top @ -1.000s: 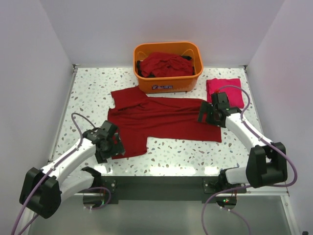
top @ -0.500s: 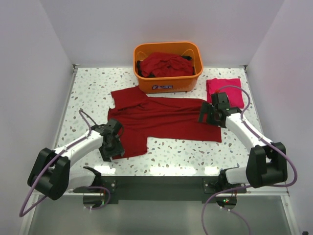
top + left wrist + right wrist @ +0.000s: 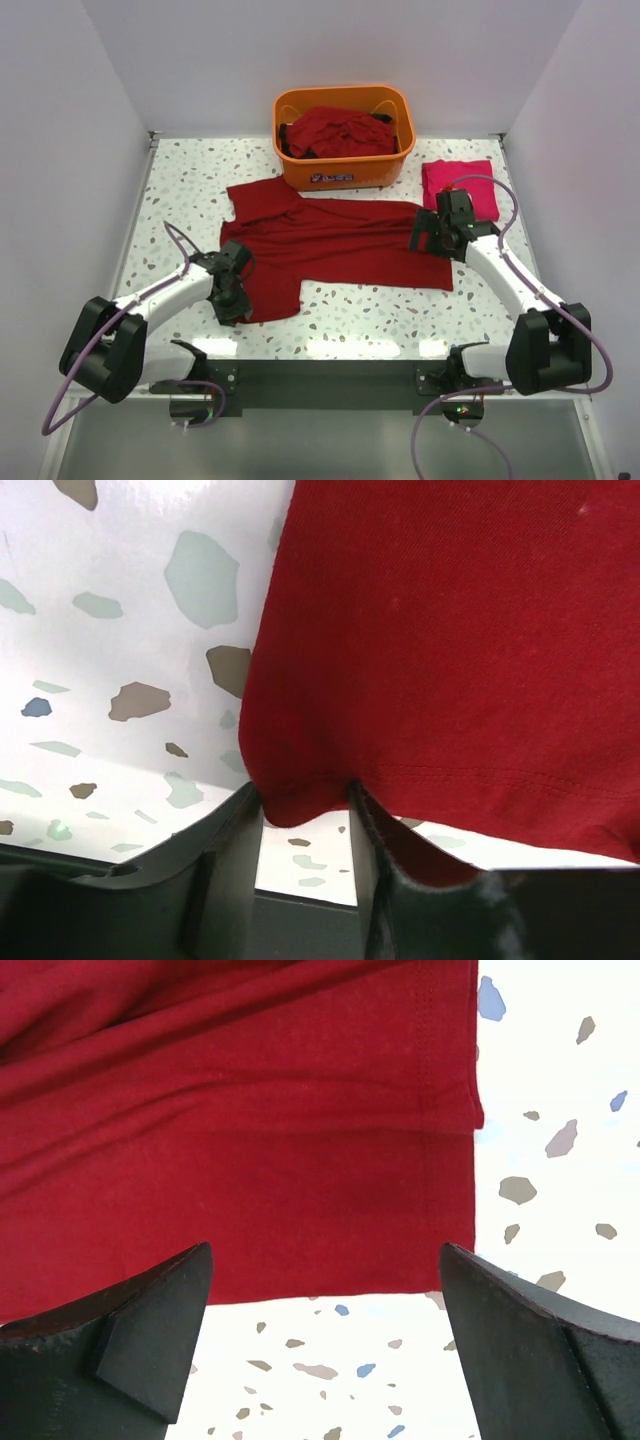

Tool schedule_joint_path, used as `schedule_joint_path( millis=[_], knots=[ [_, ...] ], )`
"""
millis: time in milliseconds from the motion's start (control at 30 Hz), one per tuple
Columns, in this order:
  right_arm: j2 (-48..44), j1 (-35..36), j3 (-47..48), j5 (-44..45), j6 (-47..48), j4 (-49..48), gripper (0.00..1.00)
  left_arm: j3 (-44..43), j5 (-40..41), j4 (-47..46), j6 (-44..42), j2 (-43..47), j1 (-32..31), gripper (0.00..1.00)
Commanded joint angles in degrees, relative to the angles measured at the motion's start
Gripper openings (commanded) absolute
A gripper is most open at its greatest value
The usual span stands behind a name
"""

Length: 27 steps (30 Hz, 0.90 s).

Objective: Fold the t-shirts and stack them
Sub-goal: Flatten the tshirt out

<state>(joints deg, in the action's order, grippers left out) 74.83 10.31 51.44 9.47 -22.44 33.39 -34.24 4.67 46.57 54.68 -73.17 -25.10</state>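
A dark red t-shirt [image 3: 340,245] lies spread flat on the speckled table, collar end to the left. My left gripper [image 3: 232,300] is at its near left hem corner. In the left wrist view that corner [image 3: 300,800] bulges between the two narrowed fingers of the gripper [image 3: 303,795], touching both. My right gripper [image 3: 425,238] hovers over the shirt's right end, open wide. Its fingers straddle the hem edge [image 3: 330,1290] without touching the cloth. A brighter pinkish-red t-shirt [image 3: 460,185] lies folded at the back right.
An orange plastic tub [image 3: 340,95] stands at the back centre with more dark red t-shirts [image 3: 335,130] crumpled inside. White walls close in the table on the left, right and back. Bare speckled table [image 3: 370,315] shows in front of the spread shirt.
My left gripper has come down a little at the shirt's near left corner and its jaws have narrowed onto the cloth. The right gripper stays open and has barely shifted.
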Motion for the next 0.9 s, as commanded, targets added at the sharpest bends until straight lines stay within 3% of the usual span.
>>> schedule_joint_path(
  millis=[0,167,200,333,400,533,667,867],
  knots=[
    [-3.02,-0.29,-0.11,-0.33,0.29,1.59,0.98,4.09,4.83,-9.02,-0.36,-4.0,0.58,0.38],
    [-4.16,-0.29,0.24,-0.16,-0.67,3.52,0.99,3.66,4.21,-11.5,-2.55,-5.14,1.64,0.15],
    [-4.34,-0.37,-0.2,0.02,-1.11,4.48,0.99,3.57,4.47,-11.32,-3.17,-5.06,1.72,0.01],
    [-6.09,-1.6,-0.98,5.2,-9.1,12.13,0.99,3.65,3.86,-12.64,-4.66,-1.91,1.81,0.0],
    [-8.55,-4.92,-4.22,2.67,-11.4,12.23,0.99,5.14,1.58,-15.26,-5.54,0.29,1.81,0.0],
    [-9.27,-8.2,-8.81,-1.74,-12.19,8.28,0.99,6.82,1.66,-17.21,-7.47,6.97,1.81,0.0],
    [-2.7,-8.28,-9.34,-2.27,-12.37,3.02,0.98,6.2,2.71,-16.6,-9.58,10.14,1.81,0.0],
    [4.35,-8.46,-8.73,-0.25,-15.09,-2.62,0.86,5.68,3.95,-14.58,-8.1,11.38,1.81,0.0]
  ],
)
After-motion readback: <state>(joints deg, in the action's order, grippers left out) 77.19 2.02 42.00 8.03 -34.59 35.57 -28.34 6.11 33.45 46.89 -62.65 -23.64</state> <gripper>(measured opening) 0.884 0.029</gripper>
